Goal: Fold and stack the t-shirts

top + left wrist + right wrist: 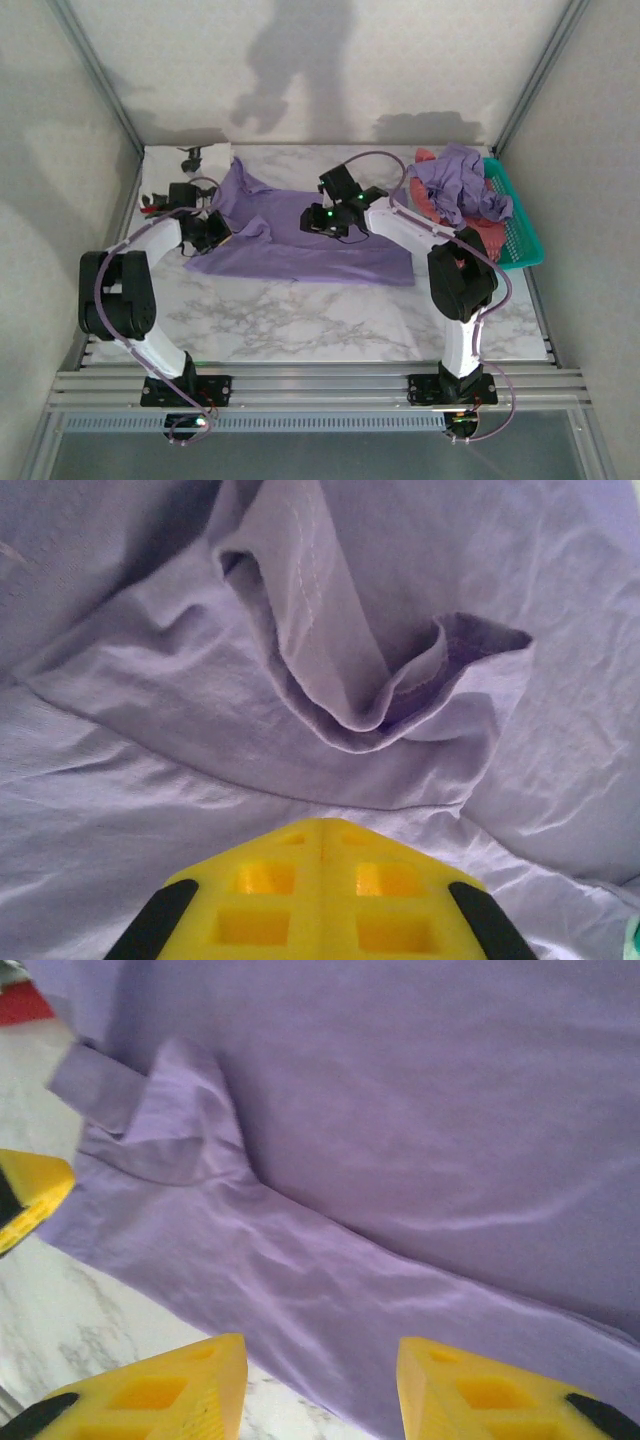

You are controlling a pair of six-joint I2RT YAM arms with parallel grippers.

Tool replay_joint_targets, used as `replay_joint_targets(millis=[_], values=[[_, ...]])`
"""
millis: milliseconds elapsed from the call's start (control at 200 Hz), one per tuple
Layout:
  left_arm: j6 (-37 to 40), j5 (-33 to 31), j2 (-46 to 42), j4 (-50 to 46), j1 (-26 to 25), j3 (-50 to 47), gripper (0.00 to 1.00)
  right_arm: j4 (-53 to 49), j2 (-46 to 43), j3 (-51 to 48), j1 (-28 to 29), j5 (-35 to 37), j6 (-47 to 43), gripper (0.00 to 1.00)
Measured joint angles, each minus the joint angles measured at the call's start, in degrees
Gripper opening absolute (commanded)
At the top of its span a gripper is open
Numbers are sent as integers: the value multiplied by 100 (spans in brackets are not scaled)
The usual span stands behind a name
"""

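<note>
Left gripper (320,832): closed, yellow fingers pressed flat together. It sits low over the left part of the purple shirt (150,780), just short of a raised fold with a stitched hem. In the top view it is at the shirt's left edge (214,232).

Right gripper (320,1352): open, fingers apart with nothing between them. It hangs over the purple shirt, back from its near edge. In the top view it is above the middle of the shirt (320,218).

Purple shirt (300,255): spread mostly flat across the centre of the counter (330,325). The left side is bunched and one sleeve is folded over (170,1120).

White shirt (165,165): at the back-left corner of the counter, with black print; it lies just behind the left arm.

Red cloth (150,206): a small patch beside the left arm, too little showing to tell what it is.

Basket (522,235): teal mesh, at the right edge of the counter.

Crumpled purple shirt (460,180): heaped over the basket's back-left rim.

Coral shirt (428,200): lies under the crumpled purple shirt, partly in the basket.
</note>
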Motion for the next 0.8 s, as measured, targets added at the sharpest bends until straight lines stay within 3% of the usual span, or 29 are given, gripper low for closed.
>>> replay_joint_targets(millis=[290, 801], values=[[-22, 0, 896, 105, -76, 201, 0, -7, -144, -367, -72, 4, 4, 44], [-575, -37, 1840, 765, -295, 1932, 0, -72, -629, -776, -199, 157, 2, 44]])
